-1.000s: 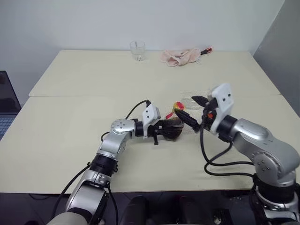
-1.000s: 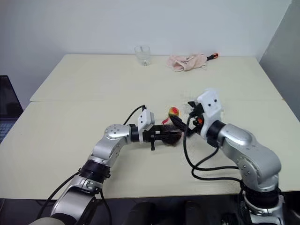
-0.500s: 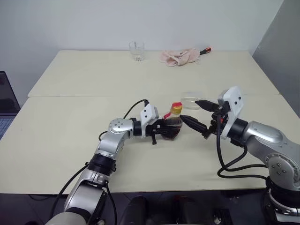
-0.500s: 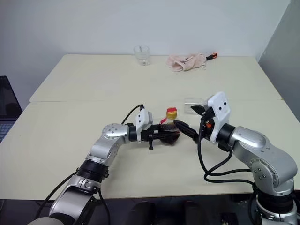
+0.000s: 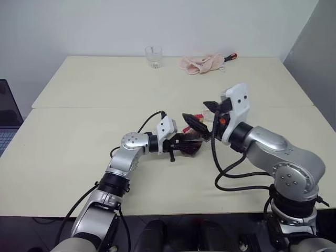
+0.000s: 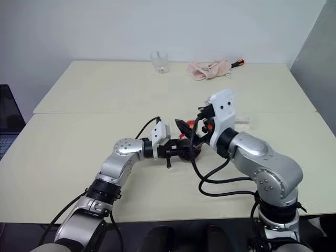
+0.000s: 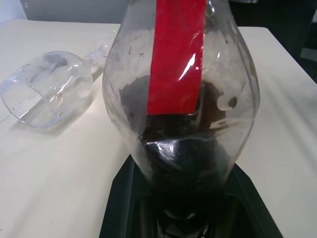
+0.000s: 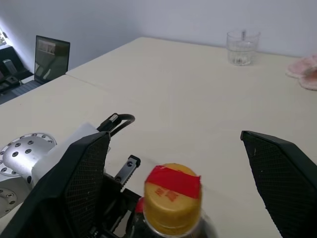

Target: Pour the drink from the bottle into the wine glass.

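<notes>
My left gripper is shut on the bulbous body of the bottle, which stands roughly upright just above the table. The dark drink fills its lower part, and a red label strip runs up its side. My right gripper is open at the bottle's top. One black finger stands on either side of the yellow cap without touching it. The wine glass lies on its side on the table just beyond the bottle.
A short clear tumbler stands at the table's far edge. A pink cloth and a red-handled tool lie beside it. A laptop sits off the table's left side. A seam crosses the tabletop.
My open right gripper has moved left and slightly up, from beside the bottle to straddling its cap. The left gripper and the bottle have stayed in place.
</notes>
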